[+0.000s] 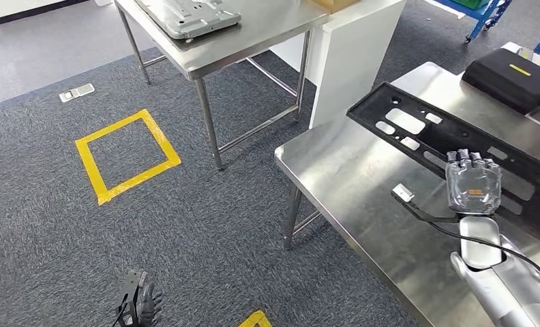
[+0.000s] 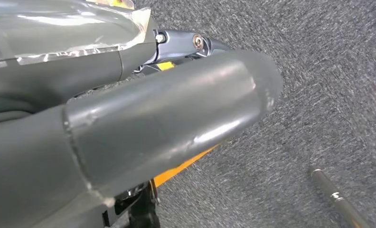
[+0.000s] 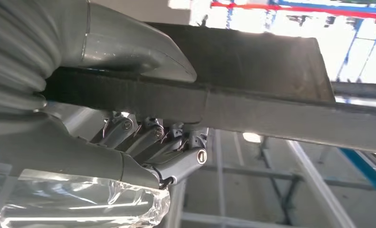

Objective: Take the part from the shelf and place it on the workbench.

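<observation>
A: Head view first. Where's the part?
B: Part (image 1: 458,139) is a long black panel w/ cutouts, lying diagonally over the workbench (image 1: 349,177), the steel table at right. Its near edge is under the right hand (image 1: 473,185).
A: Is the hand gripping it?
B: Yes. Right wrist view shows the thumb (image 3: 129,45) on one face of the part (image 3: 252,52) and the fingers (image 3: 176,142) curled against the other face, so it's clamped between them. In head view the fingers lie over the panel's near edge.
A: Flat on the bench or lifted?
B: Can't tell. It sits over the bench top, but contact isn't clear.
A: Left hand?
B: Left hand (image 1: 139,300) hangs low over the carpet (image 1: 199,225), nothing in it. In left wrist view the thumb (image 2: 167,118) is big and close, but whether the fingers are spread or curled, can't tell.
A: Anything else around?
B: A black case (image 1: 513,78) at the bench's far end, just beside the part. A 2nd steel table (image 1: 253,41) further off w/ a grey metal plate (image 1: 189,15) on it. Yellow tape square (image 1: 127,157) on the carpet, and a small white camera (image 1: 403,193) on a black arm fixed to the right wrist.
</observation>
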Available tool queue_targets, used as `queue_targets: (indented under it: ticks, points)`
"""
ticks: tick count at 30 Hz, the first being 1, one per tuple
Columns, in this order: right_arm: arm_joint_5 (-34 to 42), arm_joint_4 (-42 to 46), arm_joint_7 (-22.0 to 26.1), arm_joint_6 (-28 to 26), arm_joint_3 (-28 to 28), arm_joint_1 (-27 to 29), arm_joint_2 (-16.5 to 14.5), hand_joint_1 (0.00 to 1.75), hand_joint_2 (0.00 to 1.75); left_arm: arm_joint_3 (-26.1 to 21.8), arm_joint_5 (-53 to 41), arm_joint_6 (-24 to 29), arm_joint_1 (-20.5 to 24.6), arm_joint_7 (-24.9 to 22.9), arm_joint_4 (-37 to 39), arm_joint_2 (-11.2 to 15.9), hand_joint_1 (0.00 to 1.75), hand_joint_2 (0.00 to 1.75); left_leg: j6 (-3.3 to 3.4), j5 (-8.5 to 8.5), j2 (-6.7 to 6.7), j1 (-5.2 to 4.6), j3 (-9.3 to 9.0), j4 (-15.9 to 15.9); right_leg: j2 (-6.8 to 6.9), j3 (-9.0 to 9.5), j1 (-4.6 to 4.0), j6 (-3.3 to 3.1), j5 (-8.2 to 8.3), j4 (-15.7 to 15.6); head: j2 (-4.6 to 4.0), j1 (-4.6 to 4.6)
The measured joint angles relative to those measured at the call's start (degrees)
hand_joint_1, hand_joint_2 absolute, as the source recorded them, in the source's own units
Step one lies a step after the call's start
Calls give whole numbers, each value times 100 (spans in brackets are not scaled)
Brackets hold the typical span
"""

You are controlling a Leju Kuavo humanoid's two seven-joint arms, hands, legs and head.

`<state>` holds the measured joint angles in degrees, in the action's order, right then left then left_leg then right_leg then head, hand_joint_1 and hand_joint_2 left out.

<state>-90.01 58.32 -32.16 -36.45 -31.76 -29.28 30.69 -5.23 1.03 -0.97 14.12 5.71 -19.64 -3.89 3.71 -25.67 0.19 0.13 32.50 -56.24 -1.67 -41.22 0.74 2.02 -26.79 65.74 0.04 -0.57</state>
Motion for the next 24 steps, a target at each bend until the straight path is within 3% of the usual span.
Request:
queue_targets:
  ticks: [2, 3, 4, 6, 7, 9, 11, 13, 15, 17, 18, 19, 20, 22, 24]
  points:
    - [0, 109, -42, -1, -18, 81, 9, 175, 175, 0, 9, 1, -7, -2, 1, 7, 0, 0, 0, -4, 152, 0, 8, 0, 78, -295, 38, 50, -242, 679, 0, -15]
    - [-1, 162, -79, 0, -40, 121, 15, 175, 175, 1, 14, 0, -10, -2, 2, 8, 0, 0, -7, -10, 227, 4, 10, -2, 98, -309, 67, 104, -251, 751, 0, -15]
    - [-1, 219, -131, 0, -76, 146, 21, 175, 175, 1, 19, -3, -12, -2, 2, 9, 0, 0, -22, -20, 301, 11, 11, -9, 139, -203, 101, 173, -178, 580, 0, -16]
    - [-2, 332, -270, 0, -195, 127, 25, 175, 175, 0, 27, -11, -13, -1, 1, 25, 0, 0, -83, -62, 443, 11, 14, -48, 395, 253, 146, 303, 66, -209, 0, -25]
    - [-2, 384, -348, -1, -290, 89, 22, 175, 175, -1, 29, -15, -13, 1, 0, 37, 0, 0, -128, -95, 514, -3, 19, -82, 521, 448, 132, 318, 167, -546, 0, -31]
    - [-2, 463, -467, -1, -509, 17, 19, 175, 175, -1, 30, -21, -9, 2, -2, 65, 0, 0, -203, -152, 642, -40, 5, -134, 618, 603, 92, 256, 239, -817, 0, -20]
    - [-2, 549, -499, -1, -696, 5, 38, 175, 175, 0, 26, -29, 7, 1, -5, 64, 0, 0, -254, -193, 732, -27, -26, -150, 460, 580, 104, 159, 248, -798, 0, 10]
    - [-4, 698, -493, -1, -813, 5, 68, 175, 175, 2, 13, -36, 32, -10, -10, 58, 0, 0, -310, -354, 520, 27, 24, -327, 322, 583, 141, 63, 260, -797, 0, 20]
    - [-5, 853, -539, -1, -938, -28, 78, 175, 175, 3, -3, -36, 46, -43, -10, 58, 0, 0, -343, -699, 141, 61, 279, -927, 193, 588, 147, -19, 269, -799, 0, 38]
    - [-4, 941, -632, -1, -1153, -81, 74, 175, 175, 4, -12, -35, 47, -85, -9, 58, 0, 0, -348, -975, -14, 63, 644, -1652, 42, 588, 121, -58, 271, -799, 0, 50]
    - [-4, 968, -669, -1, -1266, -101, 75, 175, 175, 5, -14, -35, 48, -98, -9, 58, 0, 0, -343, -971, -31, 64, 749, -1811, -45, 589, 108, -64, 274, -797, 0, 51]
    - [-5, 987, -688, -1, -1362, -116, 75, 175, 175, 5, -14, -37, 53, -106, -9, 57, 0, 0, -331, -855, -40, 65, 747, -1745, -128, 590, 101, -68, 275, -793, 0, 51]
    - [-5, 1002, -696, -1, -1434, -128, 76, 175, 175, 6, -14, -40, 62, -108, -9, 57, 0, 0, -314, -655, -68, 67, 645, -1475, -209, 591, 101, -67, 276, -788, 0, 52]
    - [-4, 1025, -676, -1, -1530, -163, 74, 175, 175, 7, -14, -50, 88, -108, -9, 57, 0, 0, -281, -281, -304, 92, 314, -712, -356, 578, 91, -56, 281, -773, 0, 52]
    - [-3, 1036, -607, -1, -1596, -208, 63, 175, 175, 7, -14, -58, 106, -110, -9, 60, 0, 0, -257, -160, -482, 96, 142, -311, -478, 539, 77, -16, 305, -766, 0, 47]
